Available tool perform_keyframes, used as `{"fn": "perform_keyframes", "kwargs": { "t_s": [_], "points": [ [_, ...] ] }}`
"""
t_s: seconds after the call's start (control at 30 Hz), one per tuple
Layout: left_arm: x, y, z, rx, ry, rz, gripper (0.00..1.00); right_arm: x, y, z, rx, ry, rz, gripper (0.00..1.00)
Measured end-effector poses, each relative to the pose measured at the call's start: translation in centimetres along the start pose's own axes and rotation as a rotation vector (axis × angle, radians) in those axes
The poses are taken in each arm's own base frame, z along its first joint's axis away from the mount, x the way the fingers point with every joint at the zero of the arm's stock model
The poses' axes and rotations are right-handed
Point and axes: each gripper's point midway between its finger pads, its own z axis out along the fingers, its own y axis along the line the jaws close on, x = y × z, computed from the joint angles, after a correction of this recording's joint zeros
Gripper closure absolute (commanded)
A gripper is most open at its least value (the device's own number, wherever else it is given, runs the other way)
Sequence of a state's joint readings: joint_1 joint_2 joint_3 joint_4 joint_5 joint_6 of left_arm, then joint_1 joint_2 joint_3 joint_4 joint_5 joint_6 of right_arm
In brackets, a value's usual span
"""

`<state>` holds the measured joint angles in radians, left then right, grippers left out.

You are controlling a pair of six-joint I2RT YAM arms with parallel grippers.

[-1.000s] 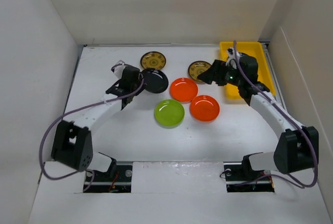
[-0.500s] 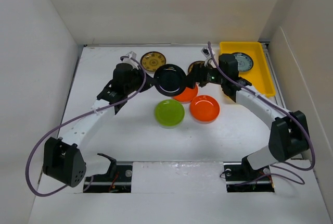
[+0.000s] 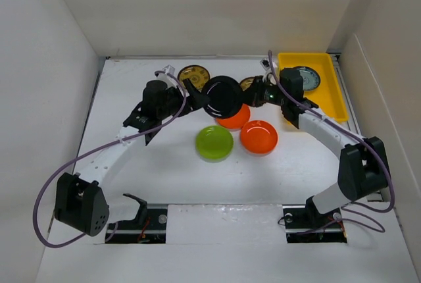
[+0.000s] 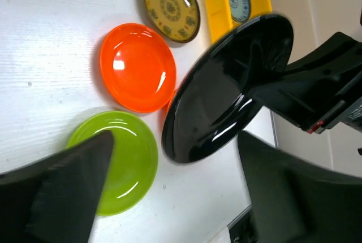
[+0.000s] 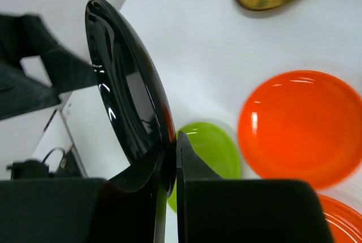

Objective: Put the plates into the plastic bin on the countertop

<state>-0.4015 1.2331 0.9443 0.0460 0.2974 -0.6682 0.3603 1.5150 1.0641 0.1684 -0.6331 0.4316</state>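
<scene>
A black plate (image 3: 222, 97) hangs tilted above the countertop (image 3: 164, 164), and my right gripper (image 3: 248, 97) is shut on its rim (image 5: 171, 141). My left gripper (image 3: 194, 92) stands open just left of the plate, its fingers (image 4: 68, 186) apart and off the black plate (image 4: 226, 85). The yellow plastic bin (image 3: 329, 102) at back right holds a blue-grey patterned plate (image 3: 305, 77). On the countertop lie two orange plates (image 3: 258, 136) (image 3: 231, 118), a lime green plate (image 3: 214, 143) and two brown-gold plates (image 3: 193, 76) (image 3: 248, 83); the black plate partly hides one orange plate.
White walls (image 3: 59, 99) enclose the countertop on three sides. Both arms reach toward the middle back, with cables (image 3: 79, 164) looping beside them. The arm bases (image 3: 138, 220) sit at the near edge.
The left gripper carried the black plate up to the middle and opened. The right gripper came over from the bin and shut on the plate's rim.
</scene>
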Motion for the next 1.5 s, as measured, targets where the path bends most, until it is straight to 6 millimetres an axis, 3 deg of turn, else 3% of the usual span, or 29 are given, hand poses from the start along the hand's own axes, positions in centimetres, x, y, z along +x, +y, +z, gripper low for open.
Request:
{"fn": "perform_keyframes", "kwargs": {
  "t_s": [0.07,0.17,0.3,0.4,0.5,0.57,0.73,0.87,0.9,0.93,1.0,1.03,1.1,1.13,1.3,1.43,1.5],
  "points": [
    [0.2,0.4,0.2,-0.027,0.001,-0.020,0.00,-0.4,-1.7,-0.5,0.055,-0.022,0.044,1.00],
    [0.2,1.3,0.3,-0.075,-0.013,-0.030,0.00,-2.4,-6.2,-2.6,0.185,-0.105,0.147,1.00],
    [0.5,3.0,-0.1,-0.140,-0.032,-0.025,0.00,-6.1,-14.8,-7.9,0.423,-0.288,0.293,1.00],
    [1.7,4.7,-0.8,-0.189,-0.030,-0.019,0.00,-7.3,-21.2,-12.0,0.581,-0.395,0.403,1.00],
    [3.3,6.1,-1.4,-0.215,-0.011,-0.021,0.00,-7.8,-27.2,-14.5,0.689,-0.452,0.499,1.00],
    [4.5,7.0,-1.5,-0.231,0.010,-0.024,0.00,-7.9,-30.5,-15.1,0.728,-0.470,0.542,1.00],
    [7.2,8.1,-1.6,-0.252,0.063,-0.015,0.00,-6.0,-36.0,-16.0,0.789,-0.465,0.638,1.00],
    [8.0,8.5,-1.6,-0.253,0.071,-0.013,0.00,-5.6,-38.1,-16.9,0.803,-0.473,0.674,1.00],
    [8.0,8.6,-1.6,-0.253,0.070,-0.013,0.00,-5.5,-38.4,-17.1,0.807,-0.475,0.678,0.94],
    [8.0,8.5,-1.6,-0.250,0.067,-0.012,0.00,-5.6,-38.7,-17.3,0.809,-0.477,0.680,0.74],
    [7.9,8.5,-1.5,-0.245,0.061,-0.011,0.00,-5.7,-39.3,-17.3,0.802,-0.481,0.689,0.54],
    [8.0,8.6,-1.4,-0.242,0.059,-0.011,0.00,-5.7,-39.4,-17.3,0.799,-0.481,0.690,0.31],
    [8.3,8.8,-1.3,-0.246,0.064,-0.011,0.00,-5.6,-39.3,-17.1,0.789,-0.475,0.697,0.18],
    [8.5,9.0,-1.3,-0.248,0.068,-0.012,0.00,-5.7,-39.2,-17.0,0.782,-0.473,0.694,0.00],
    [9.4,9.8,-1.2,-0.264,0.091,-0.016,0.00,-5.9,-37.8,-17.0,0.769,-0.468,0.676,0.00],
    [10.1,10.6,-1.0,-0.280,0.108,-0.020,0.00,-6.2,-34.2,-18.1,0.795,-0.483,0.662,0.00],
    [10.9,11.2,-0.8,-0.293,0.128,-0.021,0.00,-8.4,-30.5,-18.9,0.801,-0.519,0.602,0.00]
  ]
}}
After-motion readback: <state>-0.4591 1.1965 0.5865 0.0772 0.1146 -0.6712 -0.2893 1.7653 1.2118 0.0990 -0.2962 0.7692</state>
